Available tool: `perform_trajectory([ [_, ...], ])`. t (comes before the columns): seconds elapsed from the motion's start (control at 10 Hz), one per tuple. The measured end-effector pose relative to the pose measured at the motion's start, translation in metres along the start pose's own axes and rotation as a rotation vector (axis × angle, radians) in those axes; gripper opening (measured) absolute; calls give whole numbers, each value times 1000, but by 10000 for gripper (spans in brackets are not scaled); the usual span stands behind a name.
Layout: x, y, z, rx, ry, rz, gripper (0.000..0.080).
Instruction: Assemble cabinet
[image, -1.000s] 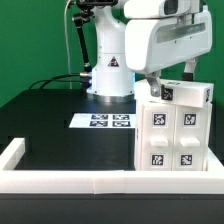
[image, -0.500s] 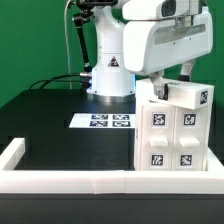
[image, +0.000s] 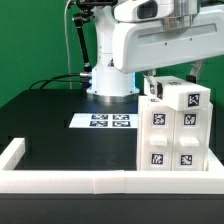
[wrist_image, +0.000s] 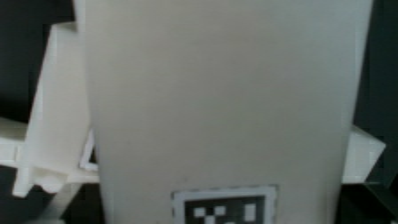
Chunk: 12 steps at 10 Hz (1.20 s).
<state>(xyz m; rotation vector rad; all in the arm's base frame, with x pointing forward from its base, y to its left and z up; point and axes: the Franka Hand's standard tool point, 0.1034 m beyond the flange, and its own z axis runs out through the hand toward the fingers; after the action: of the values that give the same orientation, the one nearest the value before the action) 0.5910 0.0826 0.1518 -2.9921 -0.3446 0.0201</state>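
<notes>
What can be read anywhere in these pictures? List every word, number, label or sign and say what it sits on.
No words or numbers can be read.
Robot base: a small triangular warning sign, its symbol too small to make out.
Cabinet: black-and-white square tags, patterns only, no text.
Marker board: four square tags, no text.
Wrist view: one blurred tag on a white panel, unreadable.

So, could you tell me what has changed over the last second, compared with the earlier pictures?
The gripper has turned, and the white top block on the cabinet has turned with it, its tag still near the right end. The gripper's fingers show at the top block, and it is closed on it. The marker board and the cabinet body stayed put.
</notes>
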Motion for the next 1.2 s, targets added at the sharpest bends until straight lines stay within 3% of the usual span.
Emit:
perform_trajectory([
  [0.7,1,0,0,9,10,515,557],
  [1.2,-2,-7,1,39,48,1066,557],
])
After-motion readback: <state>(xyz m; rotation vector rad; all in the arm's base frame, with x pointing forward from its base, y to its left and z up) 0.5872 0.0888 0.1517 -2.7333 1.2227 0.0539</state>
